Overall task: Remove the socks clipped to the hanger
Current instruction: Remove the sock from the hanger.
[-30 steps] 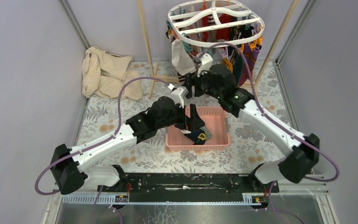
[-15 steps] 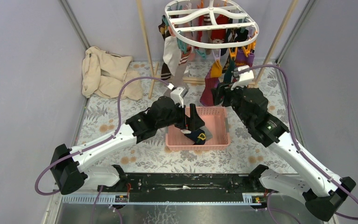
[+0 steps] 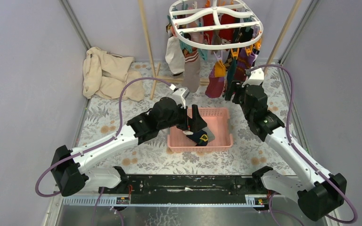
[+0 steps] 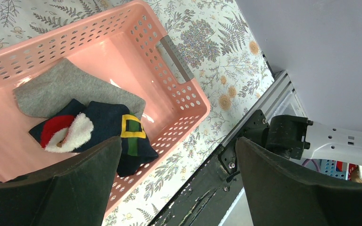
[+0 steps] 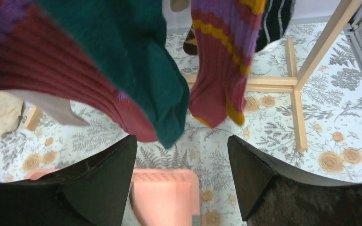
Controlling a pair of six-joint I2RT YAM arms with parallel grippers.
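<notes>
Right gripper (image 5: 181,139), jaws apart, is hovering below mixed-colour fabric socks (image 5: 221,56) at the white plastic oval hanger's (image 3: 217,26) five o'clock; left gripper (image 4: 178,143) is gaping too.

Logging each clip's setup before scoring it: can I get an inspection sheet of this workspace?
Surface: floral table cover, lying flat.
Job's things: white hanger at the back with many socks clipped on; a grey sock and navy socks lie in the pink basket.
Clutter: beige cloth bunched in the far left corner.
Grippers: left gripper over the basket, fingers open, empty; right gripper below the hanging socks, fingers open, empty.
Cables: a purple cable arcs off each arm.
Surroundings: grey walls; wooden pole frame at the back.
</notes>
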